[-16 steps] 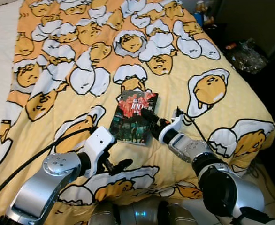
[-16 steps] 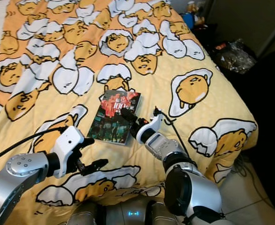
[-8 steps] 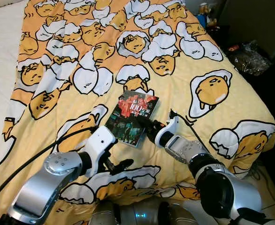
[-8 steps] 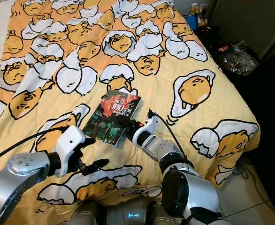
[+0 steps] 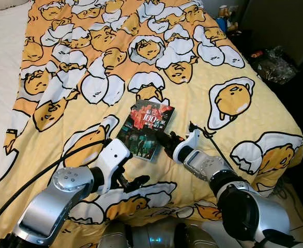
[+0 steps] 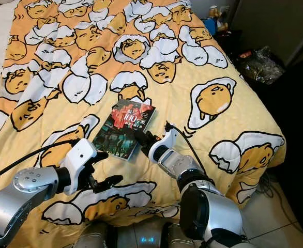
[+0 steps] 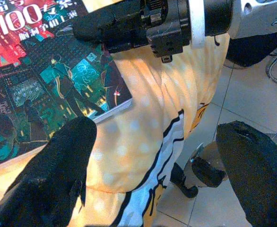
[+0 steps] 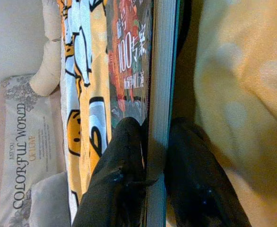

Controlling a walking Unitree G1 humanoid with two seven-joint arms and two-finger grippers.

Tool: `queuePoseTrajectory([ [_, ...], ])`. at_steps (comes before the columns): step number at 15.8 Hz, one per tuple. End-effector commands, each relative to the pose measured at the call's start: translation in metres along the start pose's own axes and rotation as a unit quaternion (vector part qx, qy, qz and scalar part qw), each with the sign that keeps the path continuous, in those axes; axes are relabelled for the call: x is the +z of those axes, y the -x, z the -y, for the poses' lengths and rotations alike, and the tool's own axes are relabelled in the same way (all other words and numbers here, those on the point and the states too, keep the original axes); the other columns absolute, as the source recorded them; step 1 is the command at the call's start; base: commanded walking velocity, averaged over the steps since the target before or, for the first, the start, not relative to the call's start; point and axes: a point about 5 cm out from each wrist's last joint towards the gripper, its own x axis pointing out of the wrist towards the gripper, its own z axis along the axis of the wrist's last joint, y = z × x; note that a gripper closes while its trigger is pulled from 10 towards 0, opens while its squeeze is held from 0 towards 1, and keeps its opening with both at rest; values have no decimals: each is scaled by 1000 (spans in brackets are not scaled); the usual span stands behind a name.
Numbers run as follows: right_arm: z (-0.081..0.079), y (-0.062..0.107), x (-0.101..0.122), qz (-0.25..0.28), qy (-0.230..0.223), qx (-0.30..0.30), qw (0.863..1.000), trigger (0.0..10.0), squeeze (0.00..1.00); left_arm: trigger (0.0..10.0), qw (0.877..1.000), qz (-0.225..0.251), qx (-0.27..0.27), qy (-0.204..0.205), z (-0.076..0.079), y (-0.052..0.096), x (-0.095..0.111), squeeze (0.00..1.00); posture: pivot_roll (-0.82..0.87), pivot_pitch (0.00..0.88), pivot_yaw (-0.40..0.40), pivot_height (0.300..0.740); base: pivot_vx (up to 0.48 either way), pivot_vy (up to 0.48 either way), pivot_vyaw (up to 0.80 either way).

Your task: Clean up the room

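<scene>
The left arm reached forward and low over the near edge of the bed, its left gripper (image 5: 133,182) hovering above the yellow egg-print blanket (image 5: 244,129) with its fingers (image 7: 58,170) spread wide and nothing between them. Just ahead lay the book (image 5: 146,129), flat on the blanket near the middle of the bed's near half, its dark cover with red lettering facing up. To the right, the right arm stretched in from the bed's corner, its wrist bent toward the book, and the right gripper (image 5: 163,138) was clamped on the book's near right edge.

The left wrist view showed the tiled floor (image 7: 252,94) beyond the bed's edge. The right wrist view showed one finger (image 8: 119,184) on the cover and the other beneath the pages, and a pillow (image 8: 27,156) printed with words far behind.
</scene>
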Motion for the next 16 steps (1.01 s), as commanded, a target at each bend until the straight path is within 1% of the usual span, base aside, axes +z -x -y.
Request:
queuePoseTrajectory([
  [1, 2, 0, -3, -3, -1, -8, 1000, 0, 0, 10000, 1000, -4, 4, 0, 1, 3, -3, 0, 104, 168, 49, 740, 0, 0, 0],
  [4, 2, 0, 0, 4, 14, -9, 1000, 0, 0, 10000, 1000, -4, 11, 0, -2, 3, -5, 0, 93, 153, 55, 740, 0, 0, 0],
  [5, 1, 0, 4, 11, 39, -8, 999, 0, 0, 10000, 1000, 2, 24, -2, -4, 2, -4, 0, 84, 138, 58, 740, 0, 0, 0],
  [7, -1, 3, 16, 28, 92, -1, 995, 0, 0, 10000, 998, 20, 60, -10, -12, -1, -2, 0, 64, 80, 57, 740, 0, 0, 0],
  [8, -5, 6, 28, 41, 127, 14, 991, 0, 0, 10000, 995, 44, 93, -13, -20, -3, 2, 0, 55, 49, 54, 740, 0, 0, 0],
  [10, -9, 10, 41, 51, 174, 35, 983, 0, 0, 10000, 990, 59, 129, -16, -29, -4, 5, 0, 47, 0, 46, 740, 0, 0, 0],
  [11, -13, 12, 48, 55, 201, 52, 977, 0, 0, 10000, 988, 65, 140, -10, -34, -3, 8, 0, 41, 0, 44, 740, 0, 0, 0],
  [13, -20, 18, 58, 59, 233, 92, 966, 0, 0, 10000, 985, 87, 145, 14, -43, -3, 12, 0, 29, 0, 39, 740, 0, 0, 0],
  [14, -29, 26, 66, 50, 261, 152, 952, 0, 0, 10000, 980, 130, 140, 54, -53, -1, 22, 0, 27, 0, 38, 740, 0, 0, 0],
  [16, -35, 34, 70, 34, 270, 202, 941, 0, 0, 10000, 973, 173, 128, 85, -61, 1, 32, 0, 26, 0, 39, 740, 0, 0, 0],
])
